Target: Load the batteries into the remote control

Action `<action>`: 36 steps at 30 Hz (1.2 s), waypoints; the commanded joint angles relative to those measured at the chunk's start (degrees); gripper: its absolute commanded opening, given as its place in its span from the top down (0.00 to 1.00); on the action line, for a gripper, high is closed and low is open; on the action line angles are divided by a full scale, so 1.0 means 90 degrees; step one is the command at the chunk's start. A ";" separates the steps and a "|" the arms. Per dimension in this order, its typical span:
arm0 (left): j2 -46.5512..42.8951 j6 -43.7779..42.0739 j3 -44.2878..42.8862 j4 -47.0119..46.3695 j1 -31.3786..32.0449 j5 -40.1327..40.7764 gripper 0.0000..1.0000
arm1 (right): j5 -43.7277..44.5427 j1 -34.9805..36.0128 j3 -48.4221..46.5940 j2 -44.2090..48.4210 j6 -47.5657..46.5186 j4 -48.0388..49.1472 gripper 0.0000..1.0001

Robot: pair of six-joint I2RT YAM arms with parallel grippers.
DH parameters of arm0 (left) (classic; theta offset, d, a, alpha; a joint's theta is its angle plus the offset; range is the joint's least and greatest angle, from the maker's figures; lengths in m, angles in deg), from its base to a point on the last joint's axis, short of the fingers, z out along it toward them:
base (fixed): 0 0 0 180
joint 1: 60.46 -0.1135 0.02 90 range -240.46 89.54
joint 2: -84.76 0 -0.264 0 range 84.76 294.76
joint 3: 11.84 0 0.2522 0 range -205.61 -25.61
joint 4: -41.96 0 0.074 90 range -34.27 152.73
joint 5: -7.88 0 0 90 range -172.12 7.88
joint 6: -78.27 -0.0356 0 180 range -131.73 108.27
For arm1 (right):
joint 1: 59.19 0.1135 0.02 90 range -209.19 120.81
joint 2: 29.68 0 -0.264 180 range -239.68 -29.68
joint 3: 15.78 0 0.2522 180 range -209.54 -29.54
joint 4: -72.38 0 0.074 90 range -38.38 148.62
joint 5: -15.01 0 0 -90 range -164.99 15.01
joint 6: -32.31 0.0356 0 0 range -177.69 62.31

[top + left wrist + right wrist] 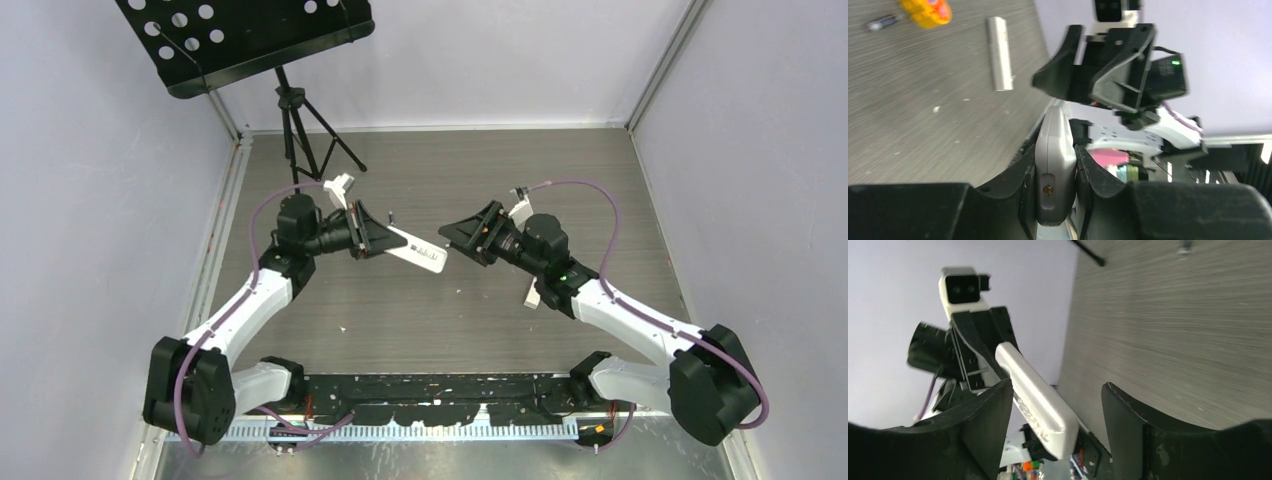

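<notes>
Left pincer: my left pincer (1055,150) was clamped on the remote control (1053,165). One finger pressed each long side, and a small screw on the remote's narrow edge showed toward my wrist camera.
Remote control: it was held up off the table (450,320) near the middle of the workspace. In the top view its free end stuck out of my left pincer and pointed toward my right arm.
Right pincer: my right pincer (1057,386) had its two fingers (1128,425) spread wide apart, gripping nothing. It faced the left one, close by.
Gap: in the right wrist view the remote's free end sat in the space between my right fingers, nearer one of them. I could not tell whether it touched.
Battery: one slim dark battery (882,22) lay on the table, well away from the remote and just beside an orange-yellow toy (925,11).
Pale bar: a pale bar (999,52) lay flat on the table near the toy, apart from it. I could not tell what it was.
Far corner: a black music stand (240,40) stood on its tripod at the back left.
</notes>
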 commanded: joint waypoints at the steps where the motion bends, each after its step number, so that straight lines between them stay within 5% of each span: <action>1: 0.0057 -0.0868 0.0479 0.0135 0.0452 0.1446 1.00 | 0.1012 -0.0030 -0.0246 0.0404 -0.0591 -0.1927 0.36; 7: 0.0559 -0.1115 0.1118 -0.0632 0.0919 0.2866 1.00 | 0.0526 -0.0012 -0.0163 -0.0041 -0.0313 -0.1821 0.57; 19: 0.1849 -0.1166 0.1512 -0.1438 0.1096 0.3212 1.00 | 0.0246 0.0454 0.0034 -0.1822 0.0052 -0.0606 0.44; 32: 0.1768 -0.1217 0.1784 -0.1286 0.1107 0.3441 1.00 | 0.0581 0.0532 0.0010 -0.2716 0.0227 -0.0311 0.51; 36: 0.1771 -0.1279 0.1765 -0.1194 0.1107 0.3458 1.00 | 0.0574 0.0534 0.0119 -0.2716 0.0260 0.0087 0.64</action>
